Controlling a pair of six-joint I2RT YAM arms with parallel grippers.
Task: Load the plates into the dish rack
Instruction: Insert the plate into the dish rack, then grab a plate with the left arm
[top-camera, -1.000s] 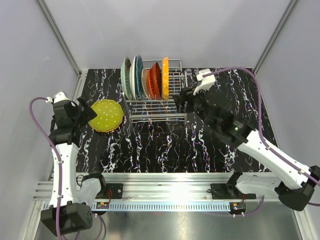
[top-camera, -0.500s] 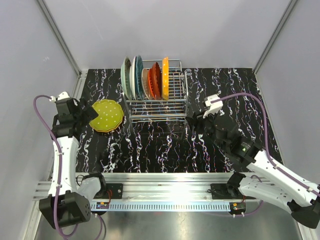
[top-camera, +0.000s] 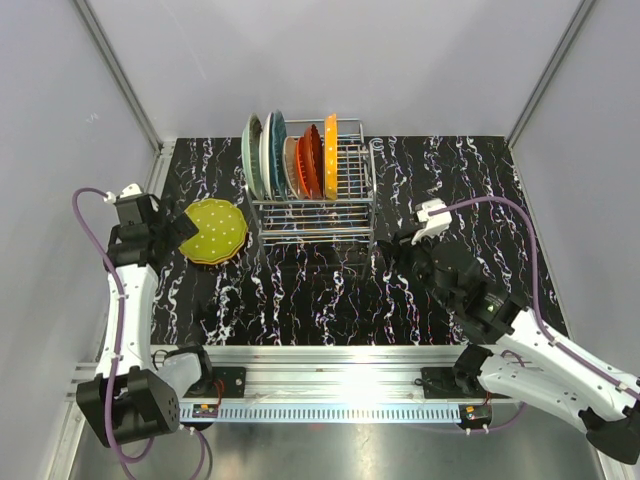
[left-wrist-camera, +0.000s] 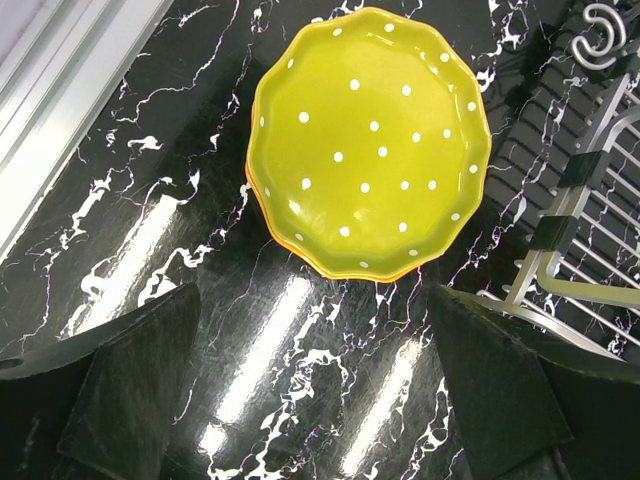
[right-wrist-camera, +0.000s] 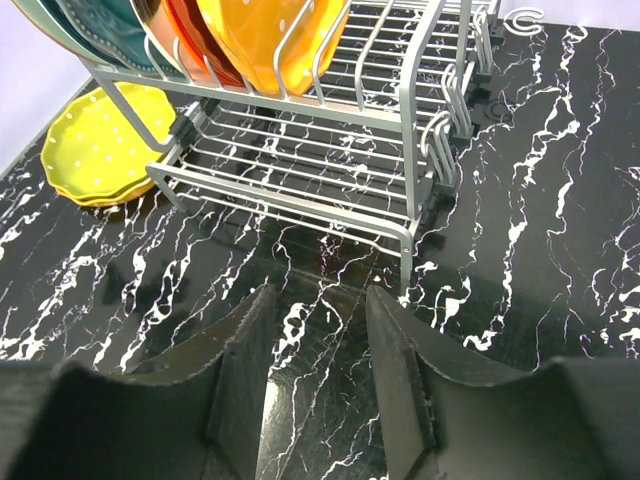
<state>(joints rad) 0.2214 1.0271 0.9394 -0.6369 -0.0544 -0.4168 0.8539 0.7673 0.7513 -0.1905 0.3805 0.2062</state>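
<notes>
Plates (top-camera: 288, 158) stand on edge in the left half of the dish rack (top-camera: 350, 212). The dotted yellow-green plate (left-wrist-camera: 370, 140) lies flat on the table (top-camera: 300, 290) to the rack's left, atop an orange plate (left-wrist-camera: 300, 255) whose rim alone shows. The left gripper (left-wrist-camera: 312, 300) hovers near that stack's edge, spread wide and empty. The right gripper (right-wrist-camera: 318, 295) hangs part-open, holding nothing, before the rack's near corner.
</notes>
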